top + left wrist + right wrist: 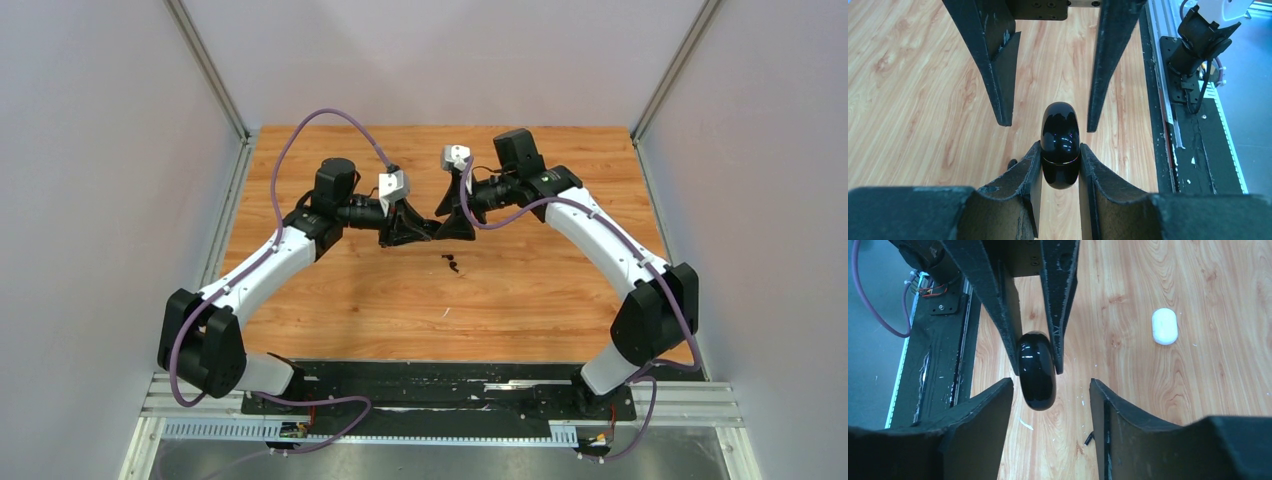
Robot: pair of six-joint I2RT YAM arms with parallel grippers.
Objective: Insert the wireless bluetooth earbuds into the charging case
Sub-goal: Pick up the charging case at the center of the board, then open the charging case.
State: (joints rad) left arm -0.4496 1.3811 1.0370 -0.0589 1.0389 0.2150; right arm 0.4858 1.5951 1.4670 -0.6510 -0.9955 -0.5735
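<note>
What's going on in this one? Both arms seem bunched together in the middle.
The left pincer is clamped on a glossy black charging case, holding it above the wooden table. The case looks closed along its seam. The right pincer faces it, jaws open on either side of the case's free end, not gripping. A small white rounded item lies on the table off to one side. No earbud is being put in yet.

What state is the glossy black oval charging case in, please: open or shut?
Shut: the glossy black oval charging case shows only a thin seam.
</note>
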